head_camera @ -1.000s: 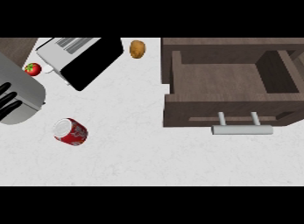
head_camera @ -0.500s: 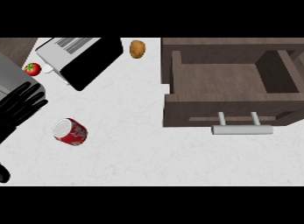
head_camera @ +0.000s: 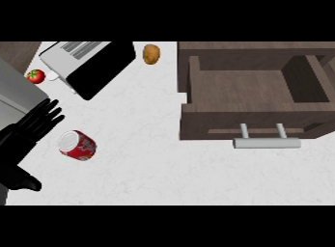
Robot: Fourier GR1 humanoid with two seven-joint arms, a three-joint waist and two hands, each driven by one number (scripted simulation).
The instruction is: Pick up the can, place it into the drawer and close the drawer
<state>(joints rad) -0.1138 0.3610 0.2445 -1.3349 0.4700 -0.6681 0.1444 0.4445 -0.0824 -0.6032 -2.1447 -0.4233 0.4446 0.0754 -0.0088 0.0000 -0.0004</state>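
One black left hand (head_camera: 20,140), fingers straight and spread, has advanced along the white counter (head_camera: 162,169) and now sits just left of the red cylindrical can (head_camera: 78,145). That can stands upright, unmoved, well apart from the open brown wooden drawer (head_camera: 259,91).

I see the can (head_camera: 78,145) standing on the counter (head_camera: 148,164), just right of my left hand (head_camera: 17,142). The open drawer (head_camera: 259,91) sits well apart, far right; a potato (head_camera: 151,54) lies behind.
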